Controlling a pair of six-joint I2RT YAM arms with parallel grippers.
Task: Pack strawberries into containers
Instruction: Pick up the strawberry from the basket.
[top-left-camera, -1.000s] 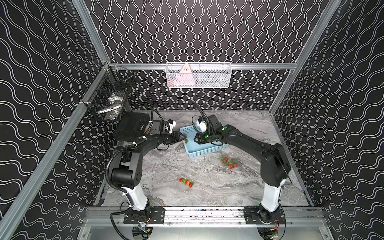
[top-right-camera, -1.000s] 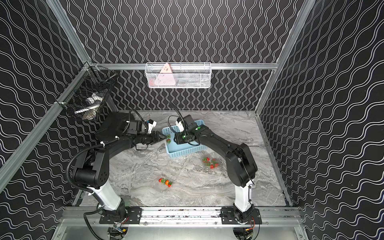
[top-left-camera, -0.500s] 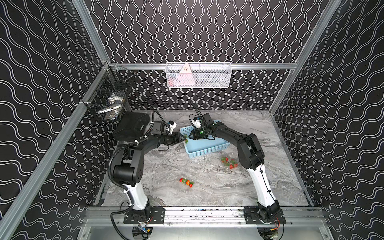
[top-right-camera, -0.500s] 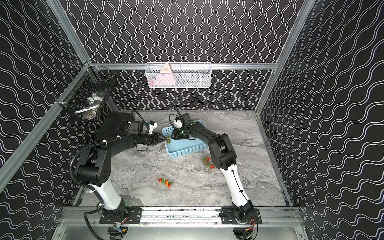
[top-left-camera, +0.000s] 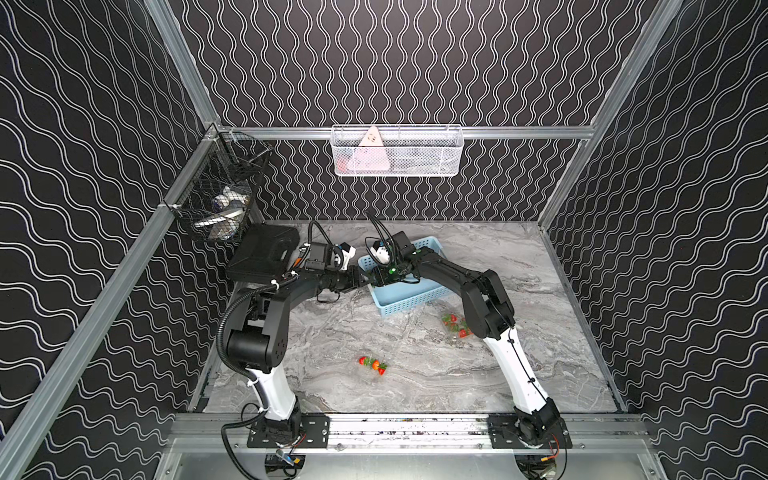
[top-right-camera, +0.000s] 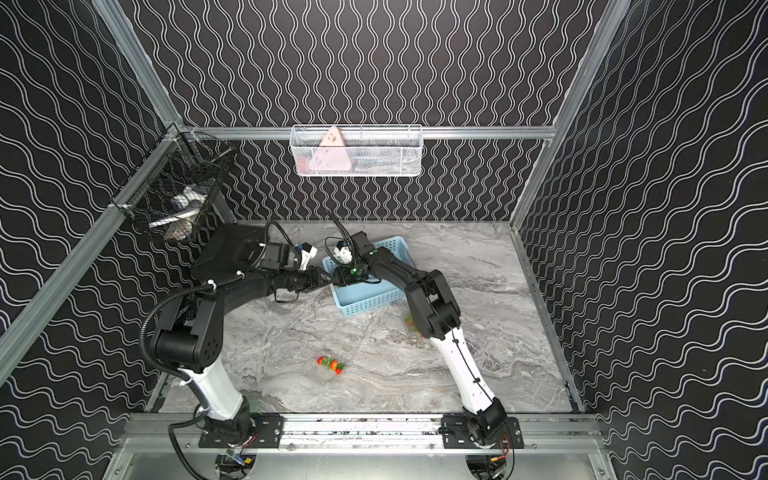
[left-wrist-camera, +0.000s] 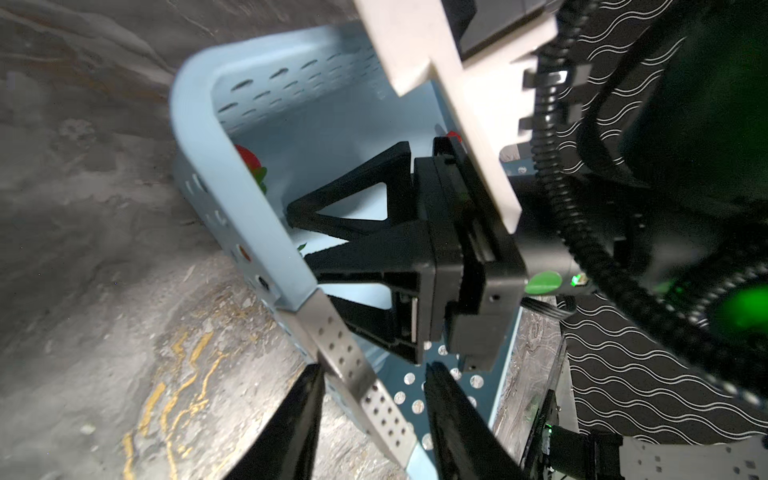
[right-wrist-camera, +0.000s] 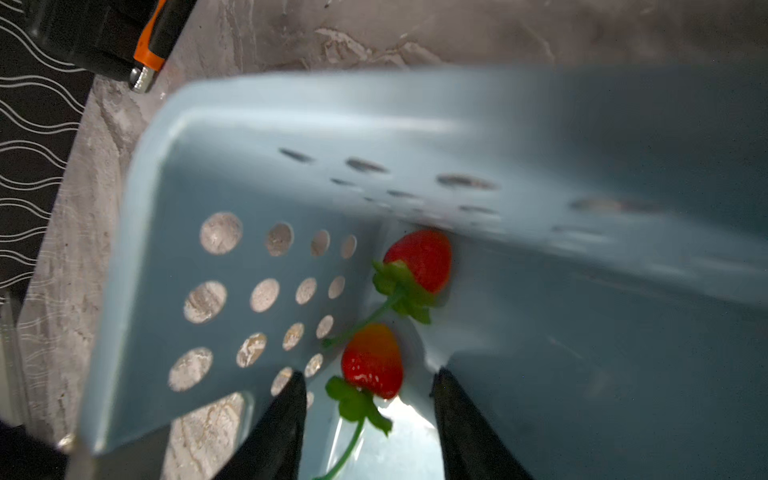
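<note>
right gripper (right-wrist-camera: 369, 373) is down in the blue basket (right-wrist-camera: 249, 124), fingers spread. One strawberry (right-wrist-camera: 372, 361) sits at the tips, not pinched, with a second strawberry (right-wrist-camera: 419, 259) behind it by the wall. left gripper (left-wrist-camera: 372, 367) straddles the basket wall, fingers apart, with a gap on the inner side. On the table (top-left-camera: 332, 340) there's one berry cluster (top-left-camera: 373, 365) front centre and another cluster (top-left-camera: 456, 326) by the right elbow. The containers are too faint to make out.

Two strawberries (right-wrist-camera: 419, 262) lie in the basket (top-left-camera: 415, 300) at the table's (top-left-camera: 523, 266) rear, with two further strawberry groups (top-left-camera: 373, 365) (top-left-camera: 456, 326) before it.
</note>
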